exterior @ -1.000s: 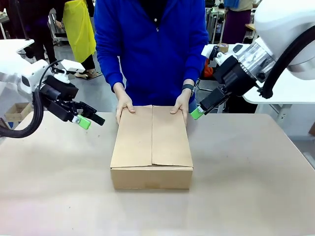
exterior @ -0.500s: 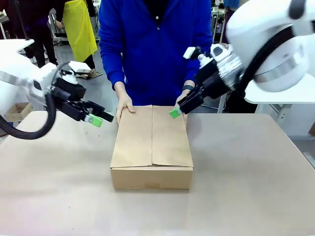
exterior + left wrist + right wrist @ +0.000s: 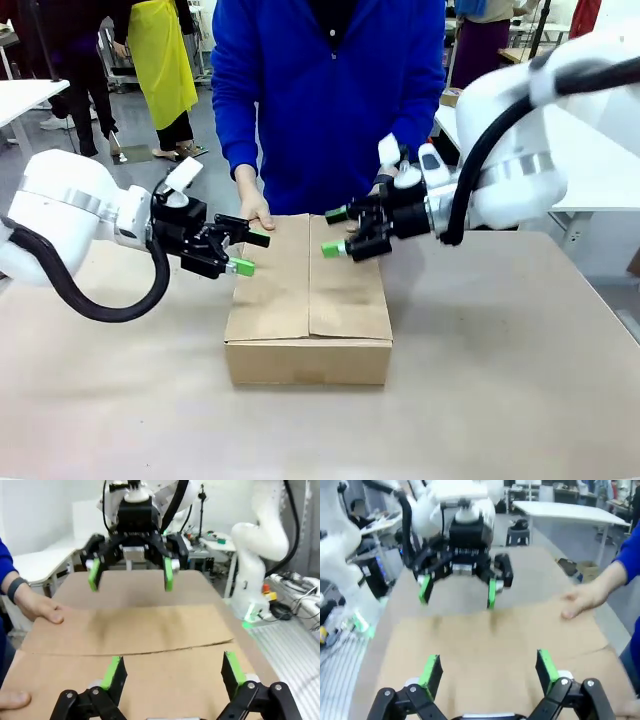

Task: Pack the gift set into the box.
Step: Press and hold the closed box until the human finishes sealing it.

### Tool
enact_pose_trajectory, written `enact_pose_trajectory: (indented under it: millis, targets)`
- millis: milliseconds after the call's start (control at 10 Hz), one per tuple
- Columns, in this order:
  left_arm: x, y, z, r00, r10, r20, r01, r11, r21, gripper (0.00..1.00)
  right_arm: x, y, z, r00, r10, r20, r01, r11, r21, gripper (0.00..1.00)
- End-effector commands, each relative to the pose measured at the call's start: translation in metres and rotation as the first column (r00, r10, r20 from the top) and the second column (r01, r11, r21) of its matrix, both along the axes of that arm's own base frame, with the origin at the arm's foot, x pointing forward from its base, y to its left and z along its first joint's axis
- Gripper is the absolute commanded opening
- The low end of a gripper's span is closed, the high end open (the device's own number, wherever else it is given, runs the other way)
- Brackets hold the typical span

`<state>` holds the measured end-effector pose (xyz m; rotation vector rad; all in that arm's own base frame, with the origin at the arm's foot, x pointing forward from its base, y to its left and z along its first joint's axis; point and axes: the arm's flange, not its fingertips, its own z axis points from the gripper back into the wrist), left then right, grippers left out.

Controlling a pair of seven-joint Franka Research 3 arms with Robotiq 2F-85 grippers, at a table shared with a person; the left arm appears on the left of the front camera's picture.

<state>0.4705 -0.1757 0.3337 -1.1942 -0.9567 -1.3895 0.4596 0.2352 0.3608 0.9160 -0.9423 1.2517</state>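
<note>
Brown corrugated cardboard is what we must handle: the box (image 3: 308, 300) sits mid-desk (image 3: 520, 380), its long axis running near to far, with the top flaps folded shut and meeting along a seam (image 3: 309, 280) down the centre. Whether the gift set lies inside we cannot tell, since the flaps cover everything. A person at the far side rests one hand (image 3: 255, 212) on the far left corner of the top. The other hand (image 3: 42, 609), which wears a dark wristband, lies on the far right flap. Our left gripper (image 3: 250, 252) hovers at the left edge of the top, toward the far end, with its fingers spread apart and nothing between them. Our right gripper (image 3: 334, 232) is likewise spread and empty above the right flap, facing the left one across the seam. We judge the carton stiff at its walls and corners but springy at the flaps, which show no tape and would likely lift if released. The matt surface should give the green pads good friction. The box looks much wider than either gripper's spread, so pinching across it is out. Better to press flat on the flaps either side of the seam, or to squeeze the long left and right walls between both arms, low down where the board is stiffest. Weight is a guess: moderate at most.
</note>
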Motion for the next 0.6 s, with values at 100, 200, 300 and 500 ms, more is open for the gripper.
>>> enact_pose_trajectory:
  millis: [100, 200, 300, 500]
  targets:
    - [-0.003, -0.003, -0.011, 0.998, 0.060, -0.023, -0.059, 0.998, 0.026, 1.00, 0.005, 0.003, -0.036, 0.990, 0.043, 0.133, -0.034, 0.997, -0.067, 1.00]
    - [-0.002, -0.003, -0.015, 0.996, 0.073, -0.044, -0.071, 0.997, 0.040, 1.00, 0.004, 0.002, -0.037, 0.988, 0.043, 0.149, -0.031, 0.996, -0.082, 1.00]
    - [-0.001, -0.003, -0.018, 0.994, 0.089, -0.056, -0.087, 0.995, 0.046, 1.00, 0.005, 0.001, -0.037, 0.987, 0.043, 0.155, -0.029, 0.995, -0.093, 1.00]
    - [0.000, -0.006, -0.026, 0.993, 0.111, -0.030, -0.108, 0.991, 0.075, 1.00, 0.009, -0.005, -0.046, 0.993, 0.049, 0.110, -0.037, 0.994, -0.107, 1.00]
